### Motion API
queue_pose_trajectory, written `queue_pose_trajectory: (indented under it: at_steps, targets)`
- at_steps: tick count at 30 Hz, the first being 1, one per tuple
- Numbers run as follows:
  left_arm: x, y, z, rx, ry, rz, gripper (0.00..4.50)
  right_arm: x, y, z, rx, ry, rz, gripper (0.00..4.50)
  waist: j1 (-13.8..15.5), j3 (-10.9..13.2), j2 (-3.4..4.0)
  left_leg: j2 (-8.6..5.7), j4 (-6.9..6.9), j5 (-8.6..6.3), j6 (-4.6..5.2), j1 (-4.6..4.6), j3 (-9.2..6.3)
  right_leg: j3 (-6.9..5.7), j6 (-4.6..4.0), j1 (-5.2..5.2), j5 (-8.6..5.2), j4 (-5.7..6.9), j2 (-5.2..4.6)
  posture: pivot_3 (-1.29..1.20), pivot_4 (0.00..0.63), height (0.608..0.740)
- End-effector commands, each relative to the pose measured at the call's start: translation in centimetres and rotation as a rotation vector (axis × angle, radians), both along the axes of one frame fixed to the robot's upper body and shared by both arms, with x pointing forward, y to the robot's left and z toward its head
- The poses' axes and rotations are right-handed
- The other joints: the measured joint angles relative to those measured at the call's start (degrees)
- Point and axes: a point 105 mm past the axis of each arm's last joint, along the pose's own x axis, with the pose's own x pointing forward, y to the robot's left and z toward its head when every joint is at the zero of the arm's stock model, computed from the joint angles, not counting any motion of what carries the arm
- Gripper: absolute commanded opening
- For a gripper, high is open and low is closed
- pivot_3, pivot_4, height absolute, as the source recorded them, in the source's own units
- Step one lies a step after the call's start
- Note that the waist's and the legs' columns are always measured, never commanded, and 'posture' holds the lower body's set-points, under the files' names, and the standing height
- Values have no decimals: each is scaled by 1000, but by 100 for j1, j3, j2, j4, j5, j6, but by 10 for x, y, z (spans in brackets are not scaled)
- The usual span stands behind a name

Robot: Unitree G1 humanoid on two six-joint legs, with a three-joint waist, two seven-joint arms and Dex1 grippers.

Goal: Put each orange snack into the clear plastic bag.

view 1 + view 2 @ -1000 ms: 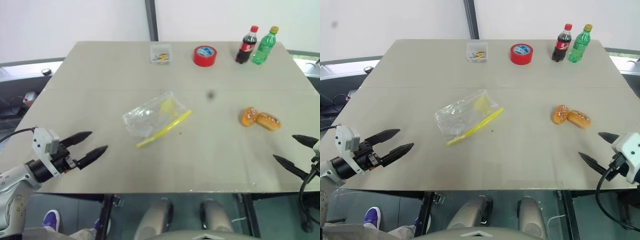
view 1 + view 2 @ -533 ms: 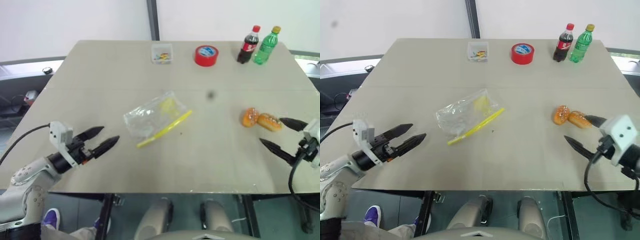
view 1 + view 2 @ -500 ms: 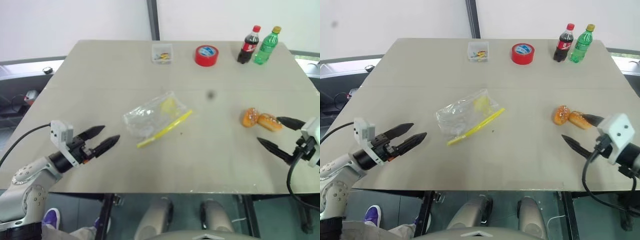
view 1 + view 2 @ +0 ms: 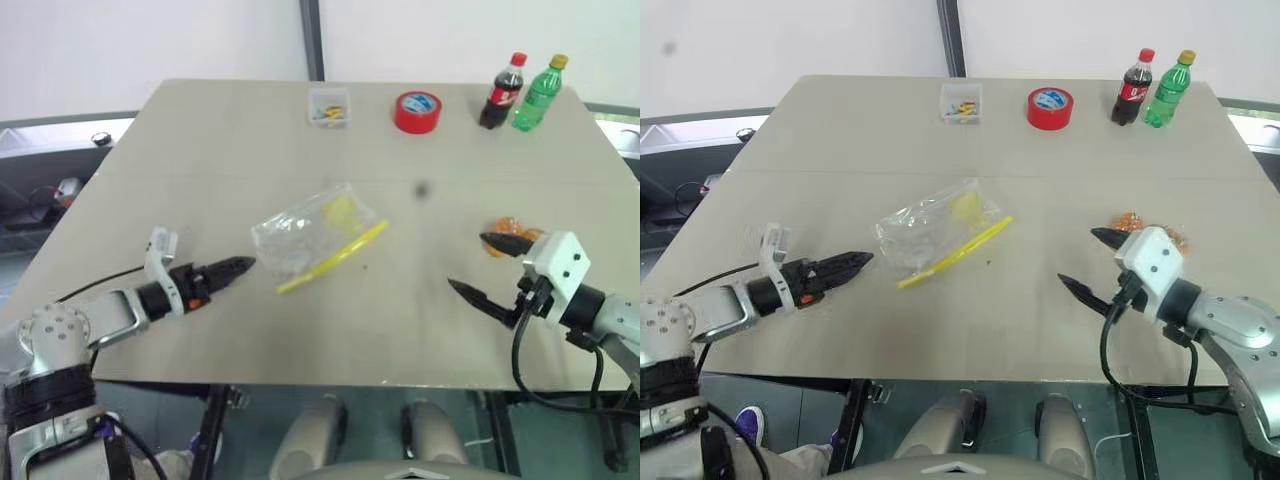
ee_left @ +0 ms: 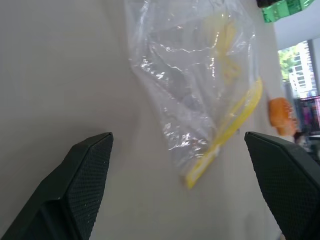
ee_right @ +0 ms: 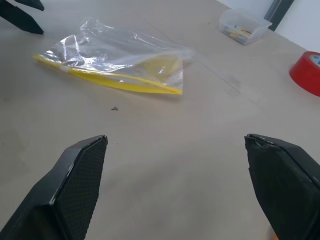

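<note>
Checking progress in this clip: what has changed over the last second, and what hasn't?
The left tool moved in toward the clear plastic bag, tips now just short of it. The right tool swung inward, now in front of the orange snacks. Both are open and empty. Bag, snacks, red tape roll, bottles and small clear box stayed put.

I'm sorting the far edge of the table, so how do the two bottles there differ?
The cola bottle is dark with a red cap and red label; the green bottle is clear green with a yellow cap. The cola bottle stands nearer the red tape, the green bottle nearer the table's right corner. Both stand upright, capped, side by side, about the same height.
</note>
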Motion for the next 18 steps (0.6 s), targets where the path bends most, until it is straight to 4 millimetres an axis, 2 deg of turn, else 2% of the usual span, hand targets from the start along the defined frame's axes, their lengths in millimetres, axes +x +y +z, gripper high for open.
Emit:
queue_pose_trajectory:
  at_steps: [1, 3, 7, 10, 13, 15, 18]
  targets:
    - [8, -14, -8, -64, 114, -24, 4475, -6, 4, 10, -7, -51, -13, 4499, 2, -1, -2, -2, 2, 0, 0, 0, 0, 0, 0, 1, 0, 0, -1, 0, 150, 740]
    - [10, -25, -6, -53, 141, -59, 4475, -9, 3, 9, -12, -53, -30, 4499, -13, -4, -8, -6, 6, 2, -3, -1, -1, 0, 1, 0, 0, 3, -2, 0, 150, 740]
    - [12, -32, -7, -76, 166, -72, 4475, -15, 4, 9, -11, -54, -51, 4499, -36, -7, -7, -6, 5, 12, -24, 0, 3, 9, 1, -1, 0, 6, -3, 0, 150, 740]
    - [15, -41, -3, -196, 145, -82, 4475, -15, 5, 8, -6, -55, -59, 4499, -24, -8, -6, -5, 6, 11, -26, 1, 5, 13, 1, -2, 0, 10, -3, 0, 150, 740]
    - [3, -49, -4, -280, 101, -137, 4475, -13, 5, 6, -9, -52, -61, 4499, -25, -11, -12, -5, 8, 11, -26, 1, 3, 9, 1, -1, 0, 9, -3, 0, 150, 740]
    - [3, -45, -8, -349, 98, -106, 4475, -12, 5, 6, -10, -56, -64, 4499, -24, -11, -11, -6, 7, 11, -26, 2, 9, 16, 0, -2, 0, 8, -5, 0, 150, 740]
    - [-2, -48, -7, -353, 43, -109, 4475, -13, 5, 7, -10, -61, -67, 4499, -22, -12, -12, -5, 7, 11, -26, 2, 6, 12, 0, -2, 0, 8, -4, 0, 150, 740]
